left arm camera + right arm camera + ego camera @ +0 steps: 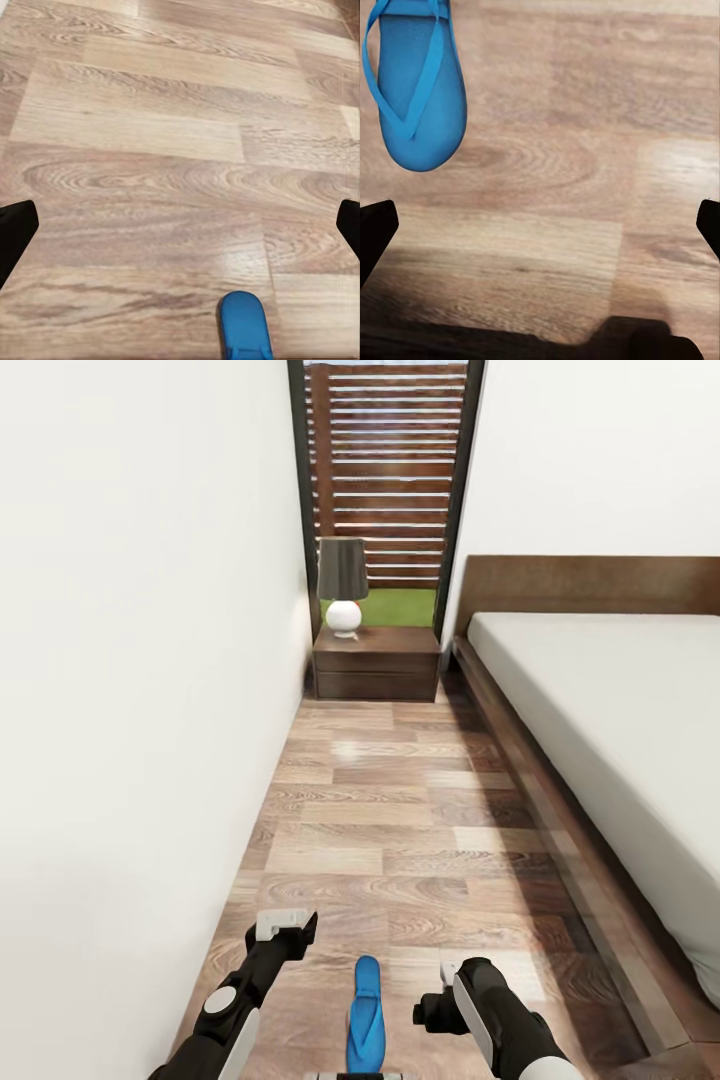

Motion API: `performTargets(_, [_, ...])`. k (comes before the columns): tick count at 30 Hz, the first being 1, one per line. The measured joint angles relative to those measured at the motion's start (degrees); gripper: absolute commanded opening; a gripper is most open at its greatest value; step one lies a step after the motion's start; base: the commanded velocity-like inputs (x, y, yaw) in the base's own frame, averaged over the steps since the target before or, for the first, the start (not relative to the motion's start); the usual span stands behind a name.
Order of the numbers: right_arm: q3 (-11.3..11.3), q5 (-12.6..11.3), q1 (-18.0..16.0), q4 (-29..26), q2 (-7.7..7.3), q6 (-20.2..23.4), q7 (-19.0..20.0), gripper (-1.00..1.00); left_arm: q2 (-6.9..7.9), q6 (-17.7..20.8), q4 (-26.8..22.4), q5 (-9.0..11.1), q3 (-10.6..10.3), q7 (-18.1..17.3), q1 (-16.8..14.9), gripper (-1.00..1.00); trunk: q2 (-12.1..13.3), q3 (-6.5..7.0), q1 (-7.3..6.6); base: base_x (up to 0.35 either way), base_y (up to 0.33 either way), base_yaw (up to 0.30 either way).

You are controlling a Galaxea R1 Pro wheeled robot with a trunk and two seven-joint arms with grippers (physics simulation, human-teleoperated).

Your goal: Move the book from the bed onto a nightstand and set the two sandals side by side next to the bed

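Head view, L to R: white wall (130, 660), then a strip of wood-plank floor (390, 830) running up to a nightstand (377, 662) w/ a lamp (343, 585) on top, window (385, 470) behind it showing slatted fence; bed (610, 690) along the R side, white mattress on dark base. No book seen on the visible part of the mattress.

Near bottom edge: left gripper (283, 928), then one blue sandal (366, 1015) on the floor, then right gripper (452, 990). Sandal lies between the two arms, roughly centred, a bit nearer the R gripper in this view. Long axis runs straight away from the robot, parallel to the bed edge; rounded end farthest from the robot, strap V visible closer in. Which end is toe vs heel: can't say for sure. Second sandal not spotted.

Left wrist view: finger tips at both edges, wide apart, nothing between; sandal (243, 322) end pokes in beside the gap, not inside it.

Right wrist view: fingers likewise spread, empty; sandal (416, 82) off to one side, apart from the fingers.

Judgement: either arm must shift inward toward the sandal & close across its narrow width.
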Motion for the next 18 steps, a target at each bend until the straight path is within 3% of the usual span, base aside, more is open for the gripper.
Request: performTargets(18, [0.0,0.0,0.0,-0.1,0.00,-0.1,0.2,1.00,0.06,0.0,0.0,0.0,0.1,-0.1,0.0,1.00,-0.2,-3.99,0.46,0.000,0.000,0.000])
